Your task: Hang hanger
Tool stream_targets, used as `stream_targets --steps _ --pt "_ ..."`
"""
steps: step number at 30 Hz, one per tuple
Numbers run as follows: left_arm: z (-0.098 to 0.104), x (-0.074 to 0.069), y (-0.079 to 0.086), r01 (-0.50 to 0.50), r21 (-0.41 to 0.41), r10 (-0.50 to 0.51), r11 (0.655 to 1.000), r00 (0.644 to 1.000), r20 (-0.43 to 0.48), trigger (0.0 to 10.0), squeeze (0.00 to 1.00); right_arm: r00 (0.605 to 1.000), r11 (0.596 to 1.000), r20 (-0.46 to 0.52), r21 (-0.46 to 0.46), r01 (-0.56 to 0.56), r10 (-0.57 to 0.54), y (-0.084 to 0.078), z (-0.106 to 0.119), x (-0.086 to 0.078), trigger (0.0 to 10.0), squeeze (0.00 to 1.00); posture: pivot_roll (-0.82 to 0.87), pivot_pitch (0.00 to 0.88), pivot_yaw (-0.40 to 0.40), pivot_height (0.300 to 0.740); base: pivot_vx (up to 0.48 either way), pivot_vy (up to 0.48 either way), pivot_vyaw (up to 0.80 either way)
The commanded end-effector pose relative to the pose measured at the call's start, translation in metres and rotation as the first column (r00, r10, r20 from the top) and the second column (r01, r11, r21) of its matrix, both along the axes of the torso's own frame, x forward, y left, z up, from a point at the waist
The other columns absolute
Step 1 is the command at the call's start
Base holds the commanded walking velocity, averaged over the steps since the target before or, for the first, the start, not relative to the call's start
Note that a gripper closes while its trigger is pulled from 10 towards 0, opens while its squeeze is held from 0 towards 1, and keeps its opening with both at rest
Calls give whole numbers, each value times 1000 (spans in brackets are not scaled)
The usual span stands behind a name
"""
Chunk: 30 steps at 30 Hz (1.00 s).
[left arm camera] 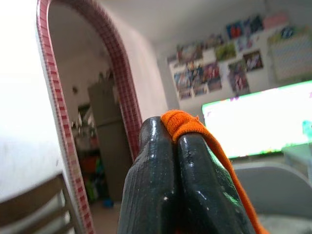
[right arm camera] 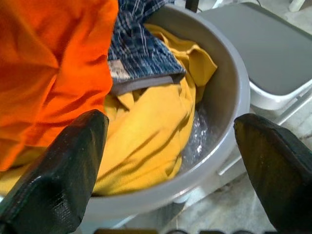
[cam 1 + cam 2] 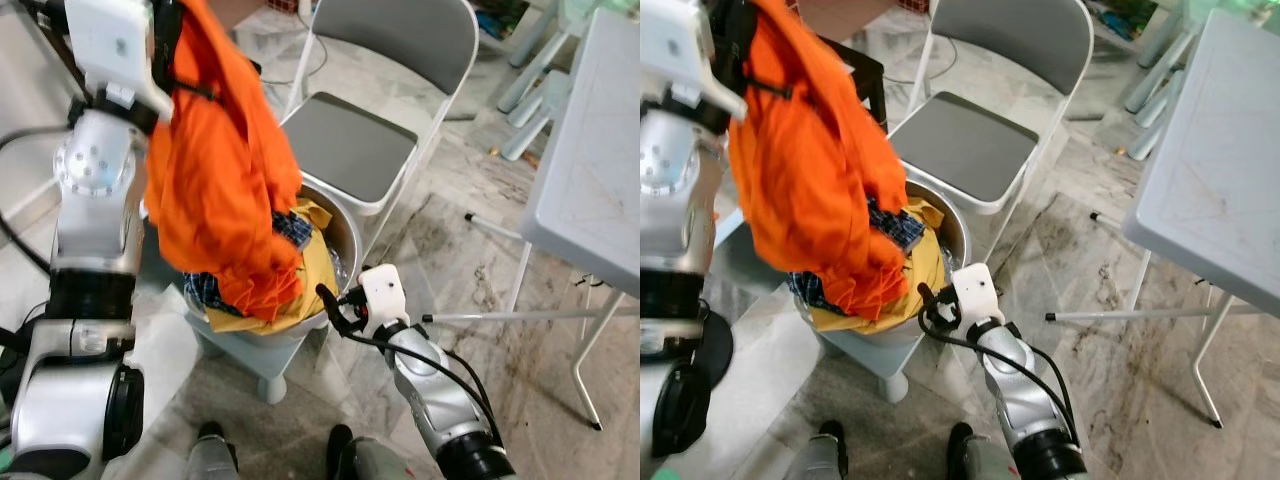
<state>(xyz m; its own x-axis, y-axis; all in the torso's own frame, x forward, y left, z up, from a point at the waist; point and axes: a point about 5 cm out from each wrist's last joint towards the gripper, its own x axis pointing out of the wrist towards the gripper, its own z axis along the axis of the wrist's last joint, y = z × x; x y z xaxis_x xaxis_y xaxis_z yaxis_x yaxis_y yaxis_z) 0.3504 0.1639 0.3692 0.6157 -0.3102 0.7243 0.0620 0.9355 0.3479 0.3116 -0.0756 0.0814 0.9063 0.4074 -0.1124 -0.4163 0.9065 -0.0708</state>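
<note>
An orange garment hangs from my raised left arm, and its lower end drapes into a grey basin. My left gripper is shut on a rolled orange hem of that garment. The basin also holds a yellow garment and a blue plaid one. My right gripper hovers low at the basin's near rim, open, with its fingers wide apart and nothing between them. In the eye views it shows as the right gripper beside the rim. No hanger can be clearly made out.
The basin stands on a small pale stool. A grey folding chair is right behind it. A white table with thin metal legs fills the right side. A black chair stands behind the garment. The floor is marble tile.
</note>
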Motion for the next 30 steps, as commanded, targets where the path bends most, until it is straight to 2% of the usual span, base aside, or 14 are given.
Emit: stream_targets --steps 1,3,6,7,8,9,10,16,19,21,22,23,26,30 --pt "11 -5 -13 53 29 -55 998 997 56 0 0 1000 1000 -15 4 22 -22 -3 -5 -1 10000 0 225 223 -71 740 0 0 0" --pt "1 -3 -25 89 53 -91 995 995 28 0 0 1000 1000 -14 6 26 -26 -2 -5 -1 10000 0 224 224 -63 740 0 0 0" --pt "-36 3 -34 114 59 -108 992 989 -102 0 0 999 1000 -15 6 30 -30 -2 -8 -3 10000 0 221 230 -63 740 0 0 0" --pt "-83 6 -39 126 65 -104 990 958 -268 0 0 999 1000 -20 5 30 -30 -2 -11 -5 10000 0 216 243 -70 740 0 0 0" --pt "-83 6 -39 126 65 -104 990 958 -268 0 0 999 1000 -20 5 30 -30 -2 -11 -5 10000 0 216 243 -70 740 0 0 0" --pt "-130 0 -45 141 73 -100 987 910 -402 0 0 999 1000 -25 2 29 -29 -3 -13 -8 10000 0 217 250 -78 740 0 0 0" --pt "-150 -5 -47 149 75 -100 986 889 -447 0 0 999 1000 -27 0 28 -28 -3 -14 -8 10000 0 216 251 -80 740 0 0 0" --pt "-196 -20 -47 135 78 -68 988 824 -563 0 0 999 1000 -31 -17 19 -19 -7 -15 -9 10000 0 215 267 -106 740 0 0 0" --pt "-225 -27 -43 108 85 -27 990 758 -652 0 0 1000 999 -30 -32 4 -5 -10 -14 -8 10000 0 214 276 -133 740 0 0 0" --pt "-231 -29 -42 107 83 -24 991 743 -668 0 35 1000 999 -29 -36 0 -1 -10 -14 -7 10000 0 213 277 -137 740 0 0 0" --pt "-234 -30 -41 106 79 -25 991 736 -677 824 675 1000 999 -28 -40 -4 2 -10 -13 -6 10000 0 212 277 -139 740 0 0 0" --pt "-236 -32 -41 106 74 -27 992 727 -686 10000 1000 1000 999 -26 -43 -7 6 -10 -13 -6 10000 0 211 278 -142 740 0 0 0" --pt "-237 -39 -38 107 116 3 987 725 -688 10000 1000 1000 999 -25 -48 -10 9 -11 -12 -5 10000 0 210 284 -148 740 0 0 0" --pt "-234 -59 -34 133 236 48 963 774 -632 10000 1000 999 999 -31 -51 -14 13 -9 -14 -7 10000 0 215 295 -143 740 0 0 0"
